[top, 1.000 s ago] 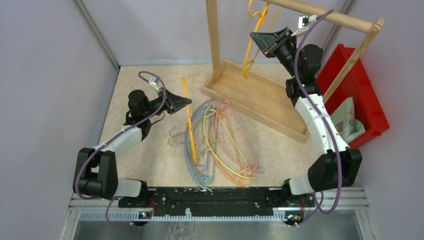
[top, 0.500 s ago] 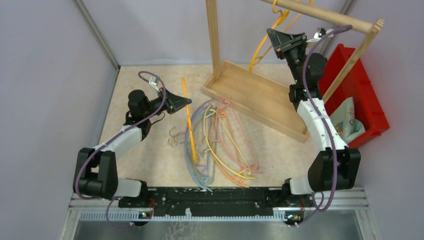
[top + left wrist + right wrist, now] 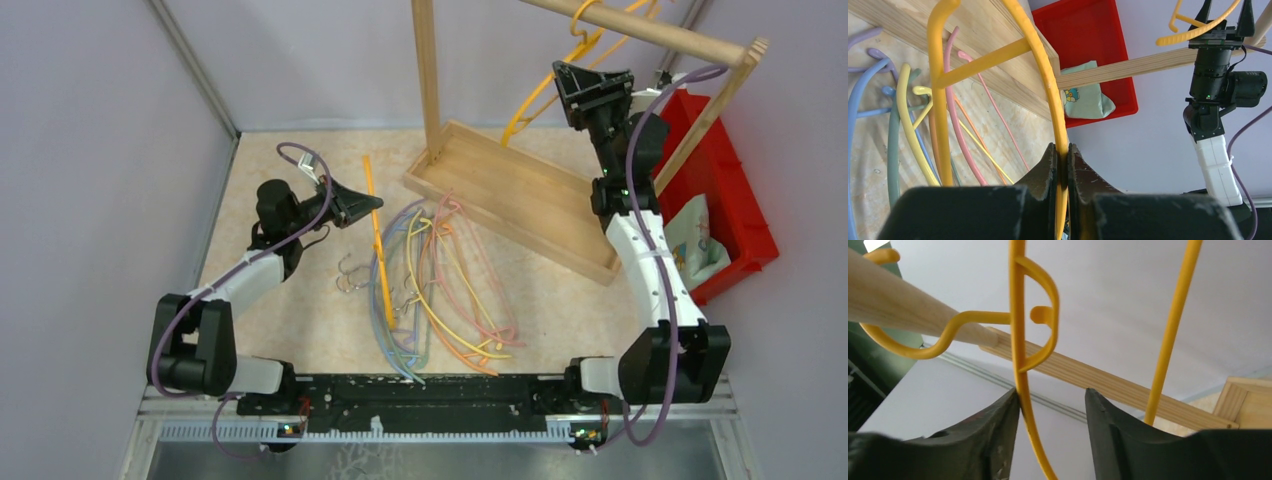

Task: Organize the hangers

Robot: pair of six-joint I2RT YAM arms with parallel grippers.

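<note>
In front of the rack (image 3: pixel 500 190), loose hangers (image 3: pixel 445 290) lie heaped; beside them the left gripper (image 3: pixel 1062 156) clamps a yellow hanger (image 3: pixel 1045 75). At the rack's rail (image 3: pixel 893 305), the right gripper (image 3: pixel 1050 405) has its jaws apart around a hung hanger (image 3: pixel 1018 340), hook over the rail.

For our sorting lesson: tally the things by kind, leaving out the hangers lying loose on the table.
Robot arms: 2
Wooden rack: 1
Red bin: 1
Hung hanger, on the rail: 1
Held hanger, in the left gripper: 1
Total: 6
</note>
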